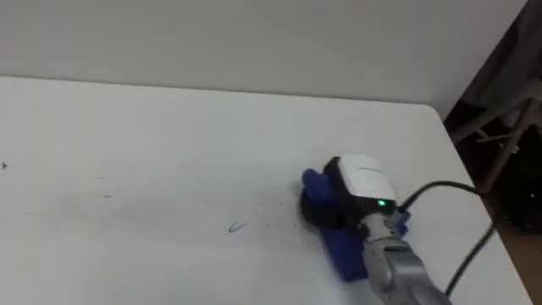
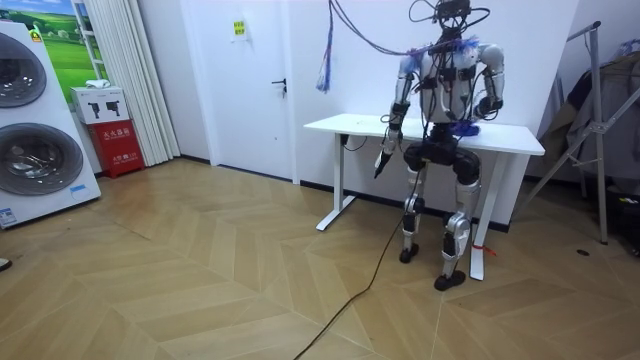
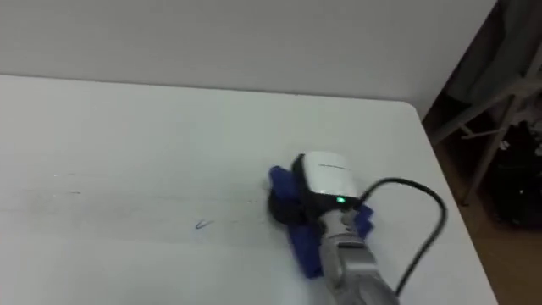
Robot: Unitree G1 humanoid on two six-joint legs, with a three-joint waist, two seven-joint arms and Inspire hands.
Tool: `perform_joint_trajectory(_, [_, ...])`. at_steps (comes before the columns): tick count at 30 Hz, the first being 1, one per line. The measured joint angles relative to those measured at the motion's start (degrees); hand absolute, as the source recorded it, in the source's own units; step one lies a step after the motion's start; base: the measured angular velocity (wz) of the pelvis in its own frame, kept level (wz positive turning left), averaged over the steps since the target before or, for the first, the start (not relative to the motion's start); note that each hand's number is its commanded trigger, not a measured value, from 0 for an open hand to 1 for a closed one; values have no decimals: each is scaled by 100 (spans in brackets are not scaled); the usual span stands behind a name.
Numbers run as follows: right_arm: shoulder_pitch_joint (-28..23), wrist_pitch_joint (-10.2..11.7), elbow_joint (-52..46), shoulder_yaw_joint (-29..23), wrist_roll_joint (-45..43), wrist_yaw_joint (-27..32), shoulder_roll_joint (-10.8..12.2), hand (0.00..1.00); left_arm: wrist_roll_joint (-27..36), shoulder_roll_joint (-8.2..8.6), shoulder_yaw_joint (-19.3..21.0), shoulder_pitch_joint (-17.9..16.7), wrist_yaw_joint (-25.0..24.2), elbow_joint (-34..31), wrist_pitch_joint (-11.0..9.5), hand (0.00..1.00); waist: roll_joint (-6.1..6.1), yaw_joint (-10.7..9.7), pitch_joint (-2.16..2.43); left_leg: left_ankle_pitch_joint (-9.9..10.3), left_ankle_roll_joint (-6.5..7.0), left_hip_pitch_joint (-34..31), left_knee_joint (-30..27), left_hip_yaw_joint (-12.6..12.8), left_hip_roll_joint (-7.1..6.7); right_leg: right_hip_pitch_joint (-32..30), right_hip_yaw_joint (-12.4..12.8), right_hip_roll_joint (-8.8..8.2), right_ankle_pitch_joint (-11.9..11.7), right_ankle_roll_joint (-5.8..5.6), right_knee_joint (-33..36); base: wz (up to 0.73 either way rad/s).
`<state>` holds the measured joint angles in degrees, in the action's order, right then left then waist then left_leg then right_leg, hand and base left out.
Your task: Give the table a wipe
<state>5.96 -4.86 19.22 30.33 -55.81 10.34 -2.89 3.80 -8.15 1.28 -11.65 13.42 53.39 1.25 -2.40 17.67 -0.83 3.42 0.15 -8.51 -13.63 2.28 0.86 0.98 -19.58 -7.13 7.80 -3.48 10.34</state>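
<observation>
Left eye view: right hand (image 1: 349, 202) atop blue cloth (image 1: 342, 251) on table (image 1: 169, 140).

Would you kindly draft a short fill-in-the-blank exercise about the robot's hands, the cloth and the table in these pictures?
1. The right hand rests on a ____ cloth.
2. On the white table, a small mark lies to the cloth's ____.
3. In the room view, the left hand hangs ____ the tabletop.
Missing words: blue; left; below.
</observation>
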Motion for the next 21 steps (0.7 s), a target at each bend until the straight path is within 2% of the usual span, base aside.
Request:
perform_joint_trajectory(1, [27,0,-13,66,-22,-149,78,100,9,7,-51,74,-11,1,1,0,-14,65,-19,-1,-2,-24,6,7,-29,-23,-45,-58,-2,7,57,63])
perform_joint_trajectory(4, [146,-6,-31,106,-22,-376,31,100,65,1,-70,-59,-31,5,11,0,19,304,-33,-6,-9,-36,32,-13,-67,-7,-208,-111,1,12,37,18])
perform_joint_trajectory(8, [74,31,-75,86,-22,-406,8,100,109,-5,-36,-186,-48,4,135,0,5,285,-15,-6,-9,-76,-3,-58,-78,5,-286,-117,4,15,33,7])
perform_joint_trajectory(11, [48,154,-4,-62,10,-396,9,100,110,-6,-19,-94,-53,5,134,0,5,248,-5,-6,-8,-80,-19,-69,-82,31,-395,-161,1,9,39,0])
perform_joint_trajectory(13, [-52,239,34,-131,34,-364,5,100,116,-3,-6,-35,-57,3,132,0,27,197,-2,-6,-8,-67,-24,-93,-122,66,-396,-132,-8,-4,30,8])
perform_joint_trajectory(16, [-108,314,173,-177,177,-178,-1,100,119,2,-22,10,-57,-27,133,0,52,103,7,-6,-7,-5,2,-132,-181,124,-407,-184,-14,-18,32,6])
perform_joint_trajectory(18, [-191,492,246,-275,276,-11,-22,100,112,2,-21,9,-51,-54,130,0,39,71,17,-6,-7,-7,2,-154,-214,132,-424,-207,-16,-30,32,5])
perform_joint_trajectory(20, [-279,585,249,-300,441,82,-89,100,116,3,-7,9,-47,-54,132,0,26,-57,17,-6,-5,-25,4,-263,-277,141,-445,-226,-18,-61,29,20])
perform_joint_trajectory(21, [-332,669,260,-365,559,150,-138,100,116,12,63,14,-41,-56,132,0,31,-136,10,-40,46,-14,5,-280,-294,187,-452,-224,-19,-91,17,26])
